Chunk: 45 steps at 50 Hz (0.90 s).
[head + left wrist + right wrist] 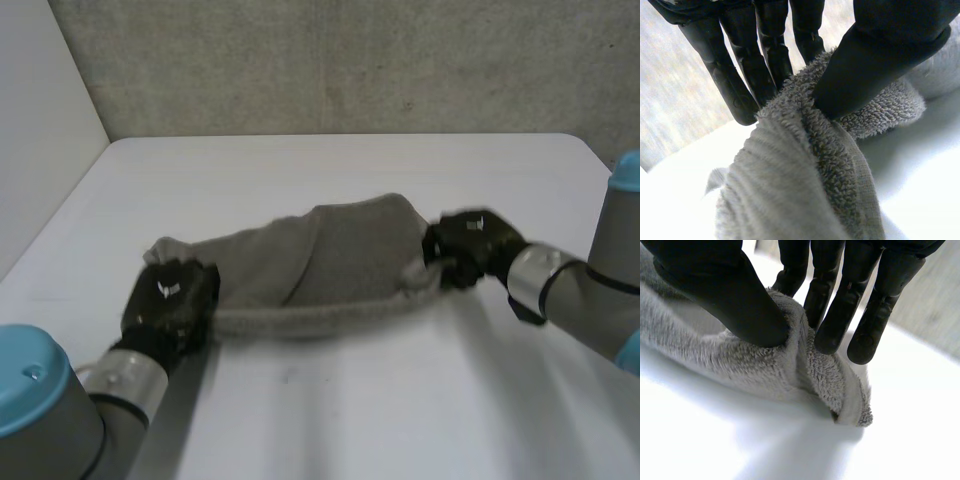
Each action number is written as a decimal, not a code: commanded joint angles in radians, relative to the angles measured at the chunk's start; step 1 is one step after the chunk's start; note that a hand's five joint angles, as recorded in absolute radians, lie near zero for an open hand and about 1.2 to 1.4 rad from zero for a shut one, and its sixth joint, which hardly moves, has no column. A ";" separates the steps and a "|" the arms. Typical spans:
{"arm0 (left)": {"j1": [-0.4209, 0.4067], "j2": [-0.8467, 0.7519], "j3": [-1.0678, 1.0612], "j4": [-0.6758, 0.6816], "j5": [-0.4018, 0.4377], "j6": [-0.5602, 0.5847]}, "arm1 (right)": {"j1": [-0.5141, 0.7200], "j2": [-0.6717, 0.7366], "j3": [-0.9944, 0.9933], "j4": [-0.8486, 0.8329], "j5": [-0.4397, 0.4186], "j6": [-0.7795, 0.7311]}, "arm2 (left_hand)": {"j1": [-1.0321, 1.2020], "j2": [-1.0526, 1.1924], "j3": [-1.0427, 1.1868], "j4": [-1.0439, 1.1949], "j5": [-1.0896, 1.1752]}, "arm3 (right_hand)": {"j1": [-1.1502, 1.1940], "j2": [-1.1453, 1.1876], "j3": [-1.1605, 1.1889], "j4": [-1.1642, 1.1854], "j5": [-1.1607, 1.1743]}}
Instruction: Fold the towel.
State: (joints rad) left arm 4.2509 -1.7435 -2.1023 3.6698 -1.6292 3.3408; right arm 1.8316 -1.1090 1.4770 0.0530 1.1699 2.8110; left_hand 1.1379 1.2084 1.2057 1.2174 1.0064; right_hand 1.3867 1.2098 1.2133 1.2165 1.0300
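The left fingers (742, 85) and left thumb (875, 65) are pinching one bunched end of the grey towel (320, 262), with the fingers mostly straight and cloth squeezed between them. The right fingers (837, 315) and right thumb (735, 300) are clamping a fold of terry at the opposite end, low over the table (350, 400). The left hand (170, 300) is sitting at the towel's near-left end and the right hand (470, 245) at its right end, both palms facing down. The towel is partly spread out across the middle of the table, its near edge held up and stretched between the hands, not flat. Both arms are reaching in from the near corners, forearms low. Step in hand looks like grasping: both ends are gripped, no fold made yet. The next move is probably calling for carrying one edge over the other, keeping both pinches tight so the thick pile isn't slipping.
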 commanded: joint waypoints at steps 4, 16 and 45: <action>-0.005 0.007 -0.007 -0.163 0.002 0.055 | -0.104 -0.057 0.112 0.102 0.002 -0.157 | 0.258 0.188 0.191 0.179 0.215 | 0.010 0.186 0.183 0.180 0.192; -0.031 0.076 0.013 -0.163 0.003 0.057 | -0.152 -0.195 0.227 0.056 -0.140 -0.160 | 0.258 0.188 0.191 0.179 0.215 | -0.958 -0.781 -0.785 -0.788 -0.776; -0.037 0.076 0.025 -0.165 0.000 0.059 | 0.077 0.012 -0.079 0.192 0.080 -0.392 | 0.258 0.188 0.191 0.179 0.215 | -0.917 -0.740 -0.744 -0.747 -0.735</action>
State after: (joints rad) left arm 4.2137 -1.6678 -2.0741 3.5051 -1.6291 3.3990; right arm 1.8885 -1.2226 1.5101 0.1397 1.0969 2.4904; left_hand 1.1379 1.2097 1.2057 1.2174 1.0065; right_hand 0.4612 0.3993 0.3974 0.3998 0.2289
